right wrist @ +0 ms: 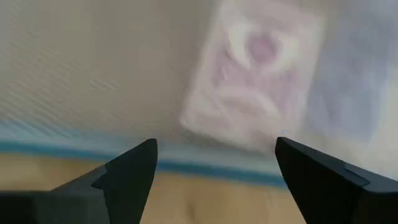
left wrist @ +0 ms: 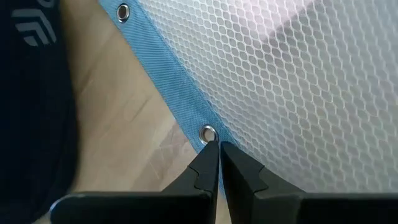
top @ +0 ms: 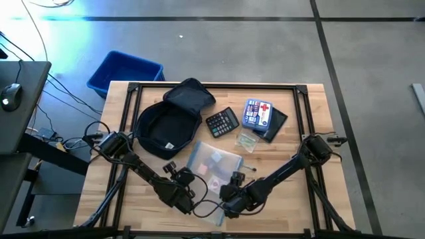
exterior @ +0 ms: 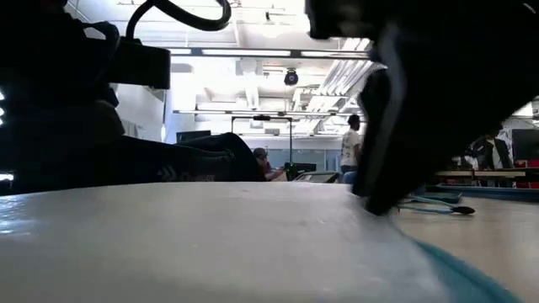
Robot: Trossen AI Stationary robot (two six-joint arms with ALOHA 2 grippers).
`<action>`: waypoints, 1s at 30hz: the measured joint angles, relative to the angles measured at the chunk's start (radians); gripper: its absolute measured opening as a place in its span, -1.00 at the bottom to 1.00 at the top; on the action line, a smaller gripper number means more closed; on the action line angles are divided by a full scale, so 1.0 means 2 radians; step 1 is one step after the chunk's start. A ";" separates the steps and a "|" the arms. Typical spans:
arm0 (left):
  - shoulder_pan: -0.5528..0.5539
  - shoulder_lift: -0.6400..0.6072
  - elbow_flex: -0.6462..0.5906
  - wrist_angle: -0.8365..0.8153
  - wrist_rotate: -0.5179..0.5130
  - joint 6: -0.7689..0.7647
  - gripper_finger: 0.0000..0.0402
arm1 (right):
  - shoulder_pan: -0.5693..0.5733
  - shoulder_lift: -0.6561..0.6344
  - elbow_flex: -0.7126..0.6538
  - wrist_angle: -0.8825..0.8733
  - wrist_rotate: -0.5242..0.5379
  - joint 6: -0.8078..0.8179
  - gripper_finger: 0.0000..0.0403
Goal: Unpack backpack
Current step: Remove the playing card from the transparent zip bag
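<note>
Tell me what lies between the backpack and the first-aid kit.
In the high view, a black calculator lies on the table between the backpack and the first-aid kit.

Both arms reach inward and low over the near side of the tabletop (top: 312,119). The left claw (left wrist: 219,149) has its fingers pressed together; the right claw (right wrist: 214,165) stands wide, apparently holding nothing.

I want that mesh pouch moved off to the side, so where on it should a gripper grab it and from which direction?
Grip the mesh pouch by its blue bound edge, coming in low from the table's front, probably where the open right gripper already straddles it. The pouch lies flat, so only the stiffer border offers a pinchable lip. The shut left gripper sits at an eyelet on that edge.
</note>
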 joint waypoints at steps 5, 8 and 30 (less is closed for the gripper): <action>-0.003 0.000 0.000 0.000 0.000 0.000 -1.00 | 0.016 0.000 0.000 -0.047 -0.001 0.039 0.56; -0.003 0.000 0.000 -0.005 0.006 0.001 -1.00 | 0.023 0.000 0.000 -0.023 0.005 0.039 0.56; 0.009 -0.004 -0.044 -0.040 0.003 -0.033 -1.00 | 0.025 -0.006 0.000 -0.091 0.076 0.068 0.40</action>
